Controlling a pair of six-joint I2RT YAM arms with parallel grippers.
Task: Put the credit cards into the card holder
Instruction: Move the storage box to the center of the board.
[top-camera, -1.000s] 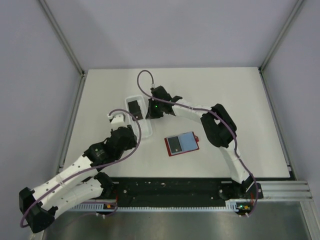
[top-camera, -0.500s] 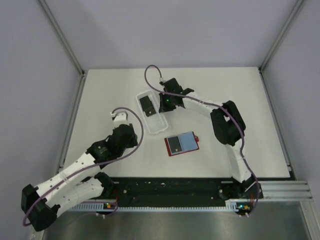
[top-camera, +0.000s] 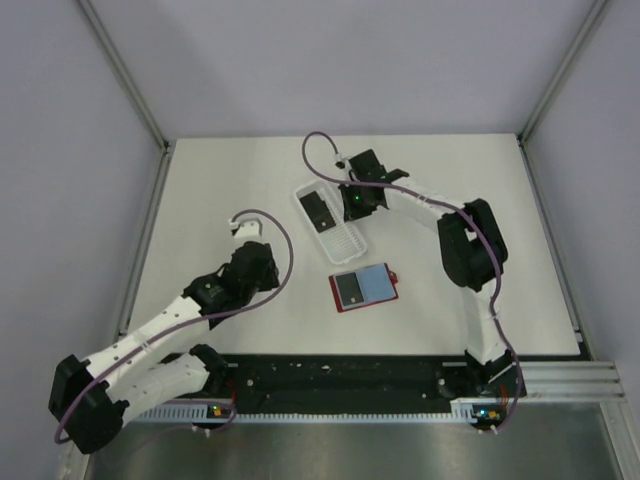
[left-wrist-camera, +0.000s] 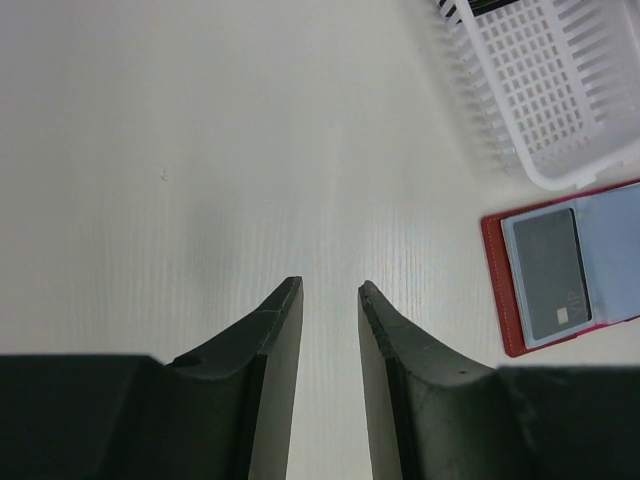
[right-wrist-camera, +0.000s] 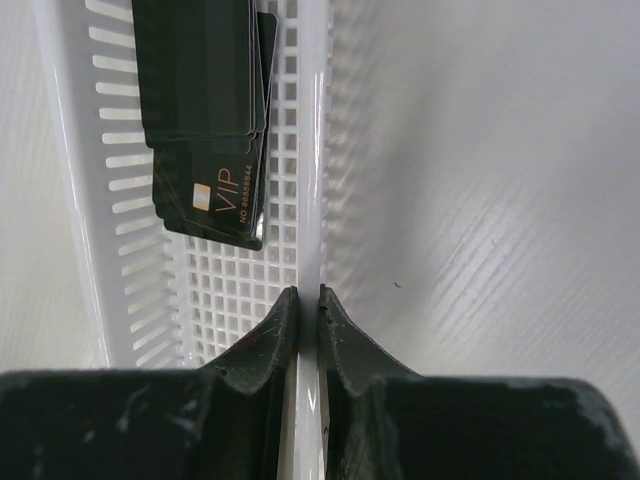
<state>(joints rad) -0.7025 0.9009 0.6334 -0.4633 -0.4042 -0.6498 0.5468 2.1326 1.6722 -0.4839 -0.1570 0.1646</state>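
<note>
Table (top-camera: 200, 180) | tray (top-camera: 346, 240) dragged right | right pincer (right-wrist-camera: 308, 296) clamps tray rim | left pincer (left-wrist-camera: 330, 290) part-open, empty

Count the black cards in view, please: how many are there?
At least 3. One card lies in the open card holder. In the white tray, a top card overlaps a VIP card; more may be hidden in that stack.

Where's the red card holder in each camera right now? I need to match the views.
Top external: red card holder lies open mid-picture, just below the white tray.
Left wrist: at the right edge, under the tray's corner.
Right wrist: not in view.
Shared landmark: the white tray, visible in all three views.
</note>
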